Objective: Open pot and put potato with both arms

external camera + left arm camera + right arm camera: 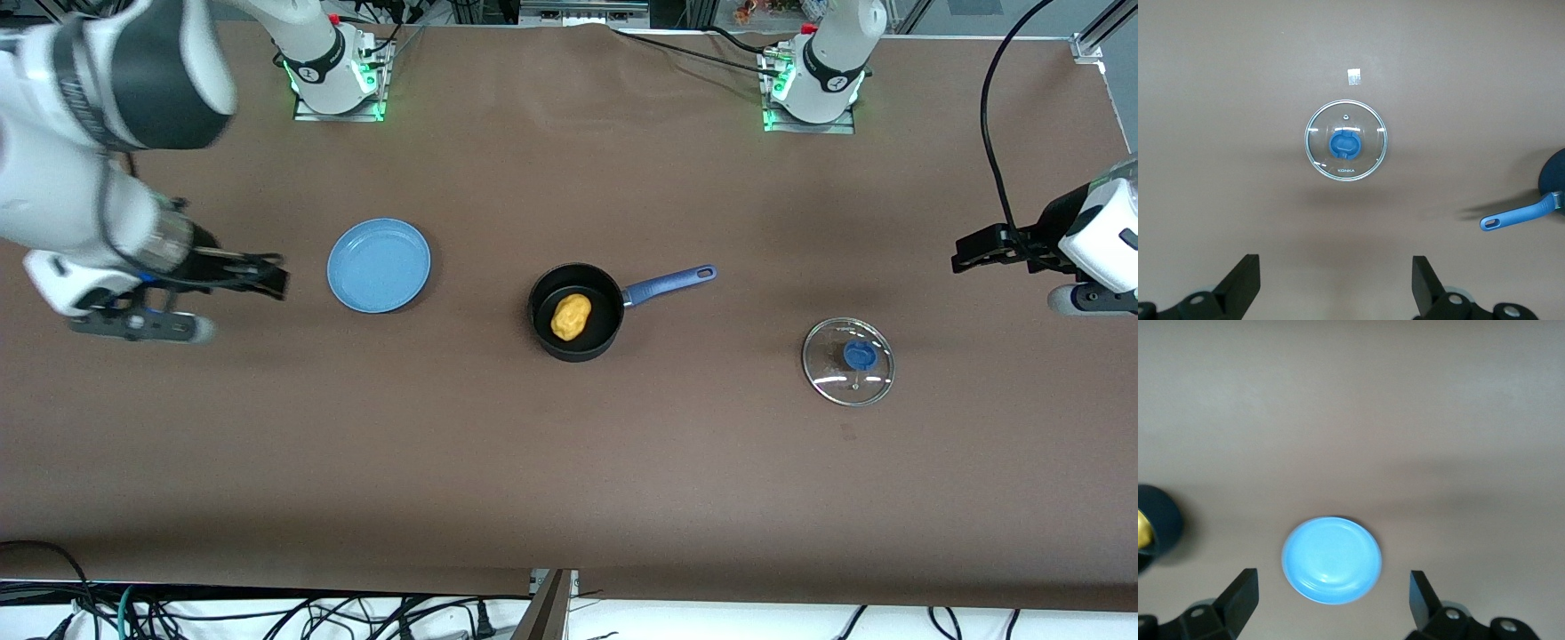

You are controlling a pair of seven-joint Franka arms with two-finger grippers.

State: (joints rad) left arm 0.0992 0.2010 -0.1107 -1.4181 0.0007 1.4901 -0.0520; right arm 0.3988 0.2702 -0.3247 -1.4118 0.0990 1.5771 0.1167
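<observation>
A brown cloth covers the whole table (569, 462), with cables along its nearer edge.

Left gripper (1335, 283): fingers spread wide, nothing between them, hanging above the table at the left arm's end. Just off from it, toward the table's middle, a glass lid (848, 361) with a blue knob lies flat on the cloth, apart from everything else.

Right gripper (1333, 600): likewise wide open and empty, hanging over the right arm's end. The nearest thing to it is a light-blue plate (379, 265), bare, toward the table's middle.

Farther out from both grippers, about midway between them, stands the pot (576, 311), uncovered, its blue handle pointing toward the left arm's end. The potato (571, 317) lies inside it on the pot's floor.

Judgement: lid off, potato in, both hands clear; the task looks complete or all but so.

Risks from here:
- Either arm swinging low across the middle could strike the long handle and turn or tip the pot.
- The left gripper dropping on its way could clip the lid's knob and skid the glass over the cloth.
- The right gripper could nudge the plate likewise.
</observation>
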